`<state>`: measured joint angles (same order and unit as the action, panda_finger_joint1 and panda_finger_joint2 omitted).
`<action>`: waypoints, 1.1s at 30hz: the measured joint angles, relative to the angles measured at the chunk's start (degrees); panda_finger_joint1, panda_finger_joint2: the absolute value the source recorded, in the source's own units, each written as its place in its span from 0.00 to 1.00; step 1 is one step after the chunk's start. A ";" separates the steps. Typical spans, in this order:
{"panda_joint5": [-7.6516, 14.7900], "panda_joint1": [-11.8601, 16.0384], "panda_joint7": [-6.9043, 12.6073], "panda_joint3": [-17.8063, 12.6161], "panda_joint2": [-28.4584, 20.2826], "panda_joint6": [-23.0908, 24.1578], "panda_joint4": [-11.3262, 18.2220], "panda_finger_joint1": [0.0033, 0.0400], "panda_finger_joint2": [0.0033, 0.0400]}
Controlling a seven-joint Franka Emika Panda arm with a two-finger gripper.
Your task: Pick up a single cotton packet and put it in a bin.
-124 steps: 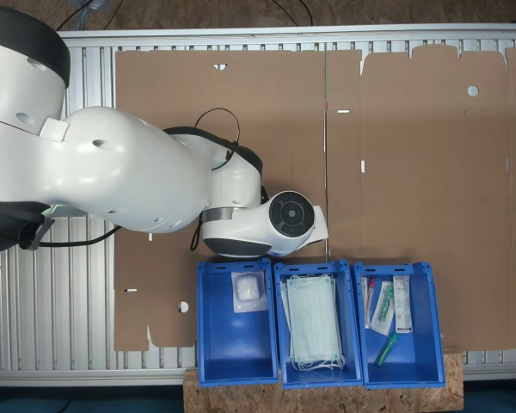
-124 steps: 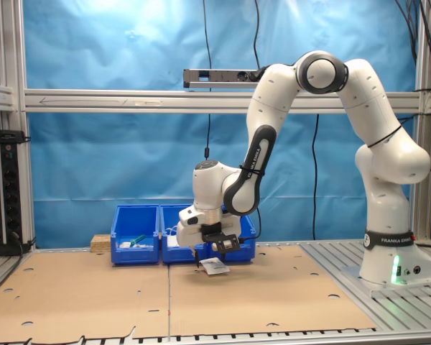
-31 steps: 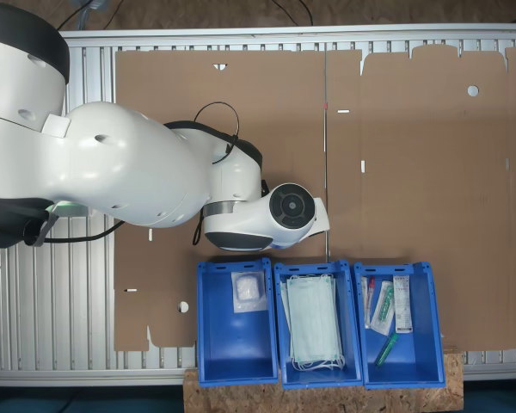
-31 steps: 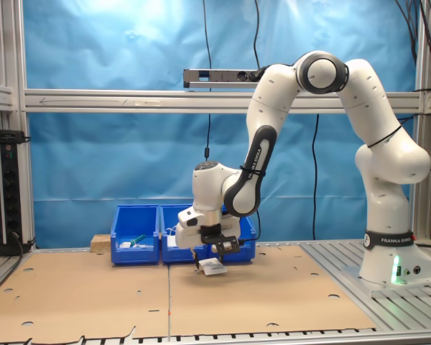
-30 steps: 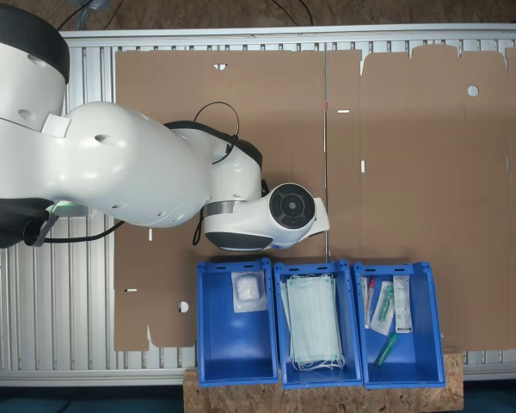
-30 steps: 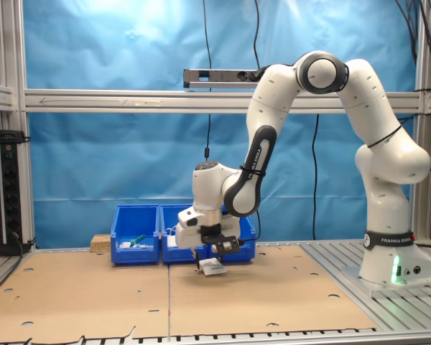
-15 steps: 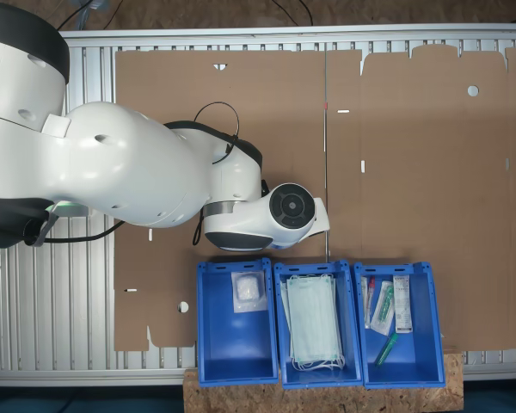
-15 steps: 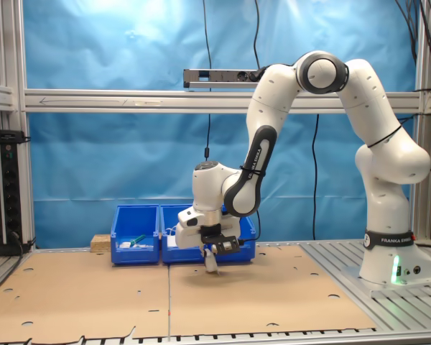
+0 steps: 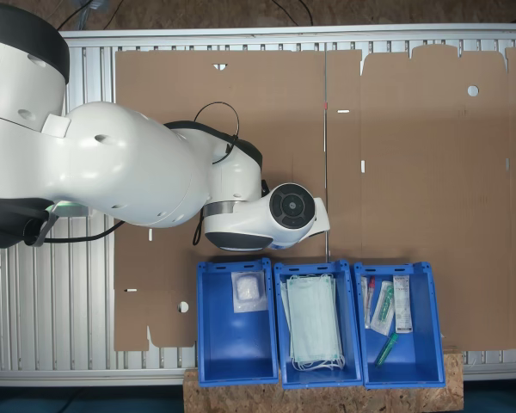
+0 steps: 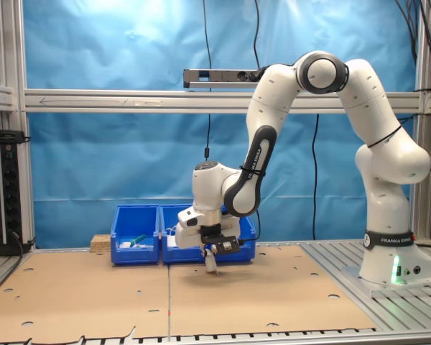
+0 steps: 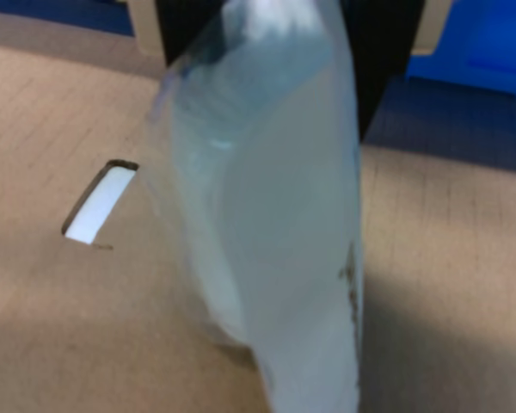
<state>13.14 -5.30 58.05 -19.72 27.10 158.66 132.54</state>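
In the second exterior view my gripper points down just above the cardboard, in front of the blue bins, shut on a cotton packet that hangs edge-down from it. The wrist view shows the same white, slightly see-through packet up close, pinched at its upper end between the dark fingers. Its lower corner hangs close to the cardboard. The bin at the first exterior view's left holds another cotton packet. In the second exterior view this bin stands partly behind the arm.
Brown cardboard sheets cover the table, with small slots, one close to the packet. A bin of pale green masks and a bin of syringe packs stand beside the first. The arm's base is at the second exterior view's right.
The packet lay tilted under the gripper one second ago; it now hangs straight down from the shut fingers. The gripper has moved slightly sideways since four seconds ago.
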 joint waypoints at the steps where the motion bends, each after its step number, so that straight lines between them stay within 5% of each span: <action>1: 0.00 0.00 0.00 0.00 0.00 0.00 0.00 0.07 0.07; 19: 0.00 0.00 0.00 0.21 -1.27 -0.13 0.00 0.07 0.07; 33: -0.43 -0.05 0.00 2.40 -10.50 -7.05 0.02 0.07 0.07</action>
<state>12.71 -5.34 58.05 -17.32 16.61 151.61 132.56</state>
